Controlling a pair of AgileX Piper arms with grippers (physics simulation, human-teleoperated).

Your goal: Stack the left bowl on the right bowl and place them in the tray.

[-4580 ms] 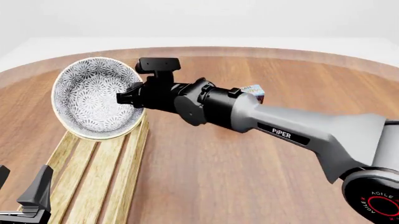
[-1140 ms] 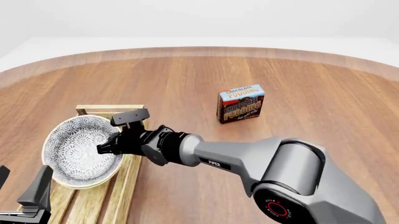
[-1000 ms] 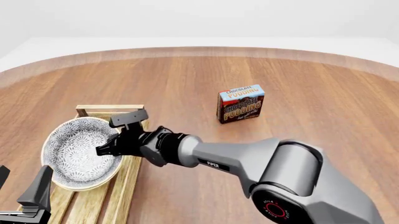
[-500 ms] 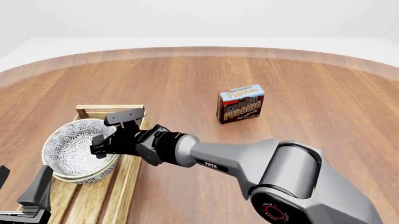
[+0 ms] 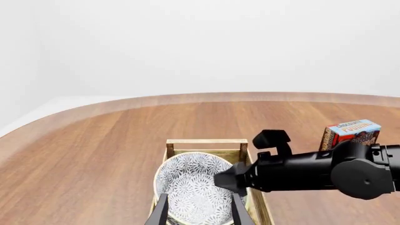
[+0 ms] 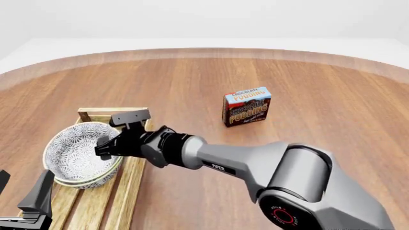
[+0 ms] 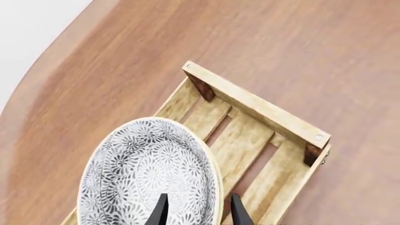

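We see the tray (image 6: 95, 114), a long light-wood crate with a slatted bottom and a raised rail at its far end, lying on the left side of the wooden table (image 6: 319, 96). Inside it sit the stacked bowls (image 6: 75, 154): two patterned grey-and-white bowls nested one in the other, the lower rim showing just under the upper one in the front view. The stack rests on the slats a little short of the end rail, leaving bare slats between it and the rail, as the right wrist view shows. Our right gripper (image 6: 104, 148) reaches across from the right to the bowls' near-right rim; its fingers (image 7: 161, 211) stand apart on either side of that rim, one inside the bowl and one outside, and we cannot tell whether they touch it. Our left gripper (image 5: 198, 213) hangs at the tray's near end with its fingers spread and nothing between them. A chocolate pudding box (image 6: 247, 106) stands upright well off to the right.
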